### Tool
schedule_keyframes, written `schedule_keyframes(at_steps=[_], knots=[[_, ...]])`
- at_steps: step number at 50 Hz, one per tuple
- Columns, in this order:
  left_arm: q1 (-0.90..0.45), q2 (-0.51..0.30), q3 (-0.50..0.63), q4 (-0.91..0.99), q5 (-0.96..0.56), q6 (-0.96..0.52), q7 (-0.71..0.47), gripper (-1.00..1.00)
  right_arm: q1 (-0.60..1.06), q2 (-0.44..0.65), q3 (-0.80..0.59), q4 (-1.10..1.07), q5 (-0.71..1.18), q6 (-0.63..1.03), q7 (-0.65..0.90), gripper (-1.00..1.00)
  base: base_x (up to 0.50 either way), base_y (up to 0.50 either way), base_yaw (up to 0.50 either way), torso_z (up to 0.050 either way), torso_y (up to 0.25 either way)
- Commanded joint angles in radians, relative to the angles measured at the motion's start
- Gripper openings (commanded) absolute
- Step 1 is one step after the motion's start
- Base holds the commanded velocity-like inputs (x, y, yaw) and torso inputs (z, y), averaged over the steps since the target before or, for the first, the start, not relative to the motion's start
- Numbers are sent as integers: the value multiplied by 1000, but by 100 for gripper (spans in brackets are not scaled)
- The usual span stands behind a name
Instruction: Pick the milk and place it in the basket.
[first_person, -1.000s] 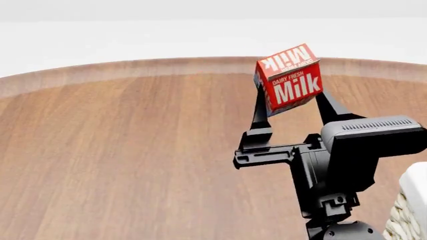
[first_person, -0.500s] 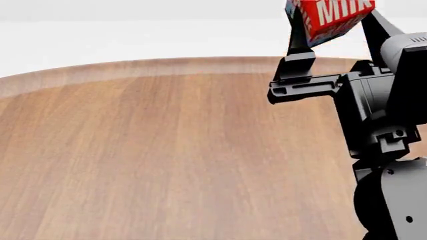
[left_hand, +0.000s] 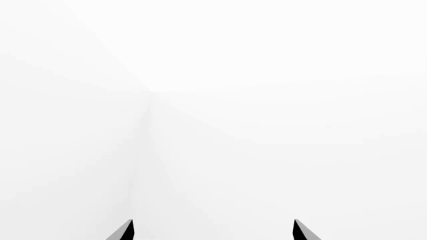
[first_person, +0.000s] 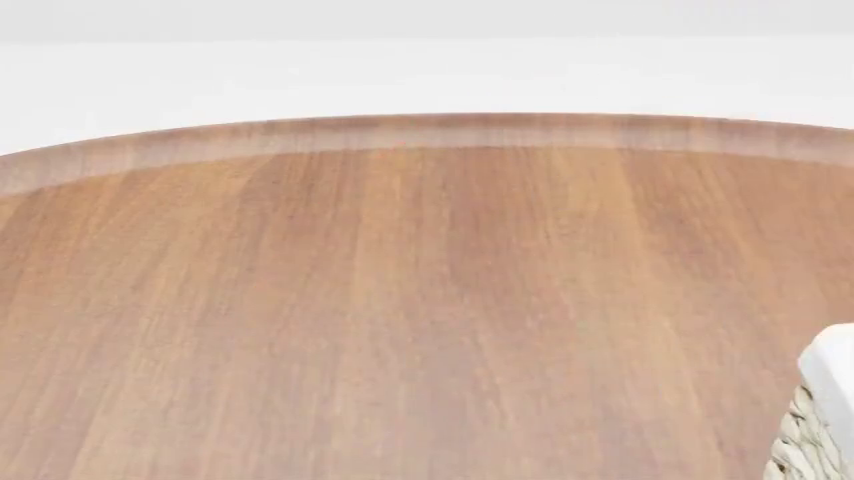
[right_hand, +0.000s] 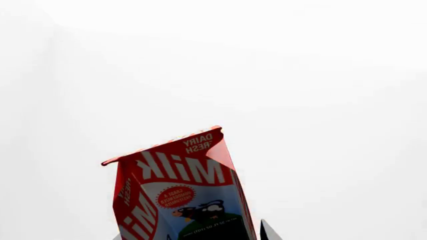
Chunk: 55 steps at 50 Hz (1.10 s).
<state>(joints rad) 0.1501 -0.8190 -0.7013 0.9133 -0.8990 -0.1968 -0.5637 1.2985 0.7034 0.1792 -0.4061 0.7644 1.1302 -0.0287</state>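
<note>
Round wooden table (first_person: 400, 320) fills the head view; no arm shows there. Wicker basket (first_person: 817, 425) w/ white liner pokes in at the table's right edge, only a corner visible. Red milk carton (right_hand: 180, 192) sits clamped in the right gripper (right_hand: 193, 235), against blank white. Left gripper (left_hand: 212, 231): fingertips apart, holding nothing, facing white background.
</note>
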Motion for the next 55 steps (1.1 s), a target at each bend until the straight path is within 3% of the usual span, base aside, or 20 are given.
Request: schedule_keyframes(at_steps=[1, 10, 15, 21, 42, 55], knots=[[10, 19, -15, 16, 23, -5, 23, 100, 211, 177, 93, -37, 127, 232, -121, -100, 0, 0, 0, 0, 0], [7, 21, 0, 10, 32, -1, 25, 100, 312, 346, 60, 8, 219, 293, -280, -100, 0, 0, 0, 1, 1], [8, 19, -2, 9, 30, -1, 23, 100, 409, 445, -59, 41, 198, 285, -357, -100, 0, 0, 0, 0, 0], [8, 17, 0, 11, 30, 0, 23, 100, 468, 488, -161, 87, 163, 272, -407, -100, 0, 0, 0, 0, 0], [10, 16, 4, 9, 32, 4, 22, 100, 435, 406, -380, 326, -9, 130, -456, -100, 0, 0, 0, 0, 1], [15, 17, -2, 5, 31, 8, 23, 100, 301, 392, -333, 414, -25, 92, -387, -100, 0, 0, 0, 1, 1]])
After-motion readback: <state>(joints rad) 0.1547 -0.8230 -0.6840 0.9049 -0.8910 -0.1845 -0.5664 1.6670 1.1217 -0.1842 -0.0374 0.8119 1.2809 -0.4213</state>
